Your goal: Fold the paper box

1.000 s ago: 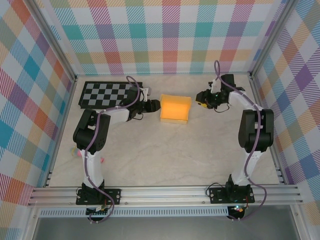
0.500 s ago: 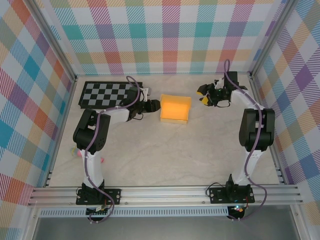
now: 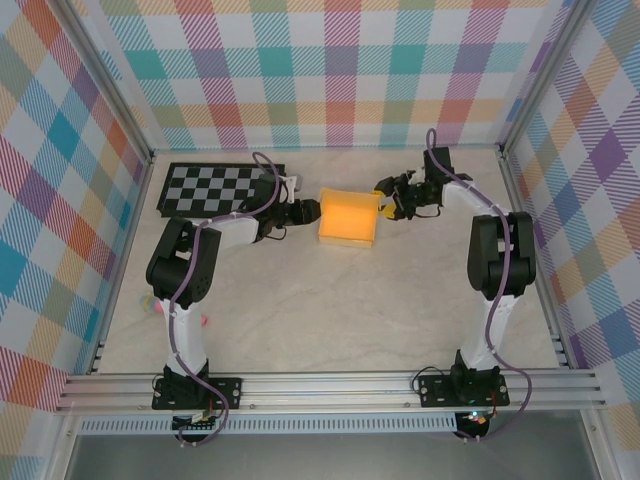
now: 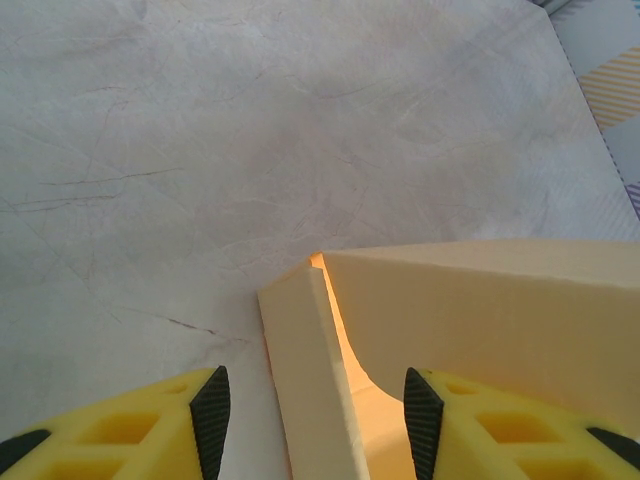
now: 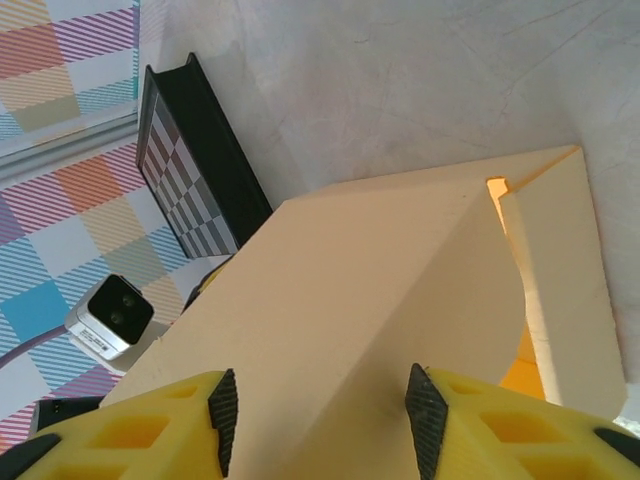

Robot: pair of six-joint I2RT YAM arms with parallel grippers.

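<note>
Item: paper box (image 3: pixel 348 215), yellow-orange card, standing as an open-topped tray.
Location: on the table (image 3: pixel 300 300), toward the back, just right of the checkerboard (image 3: pixel 220 188).
Change: the right gripper (image 3: pixel 385 205) has swung in from well off to the right. A second ago it hung apart from the box; now it sits at the box's right wall.
Unchanged: the left gripper (image 3: pixel 312 210) and the box stay where they were.
Left claw: released. In its wrist view the fingers straddle the left end wall, with a gap showing on either side of it.
Right claw: parted, hovering at the broad outer face of the right wall with nothing pinched. Whether the pads touch the card cannot be told.
Meaning for task: both ends of the box now have an arm beside them. Judged ready for work on the right wall while the left end is steadied.
Corners: both wrist views show a slit where the walls meet, so the folding is judged unfinished.
Container: the box itself.
Contents: nothing seen inside; bare orange floor where visible.
</note>
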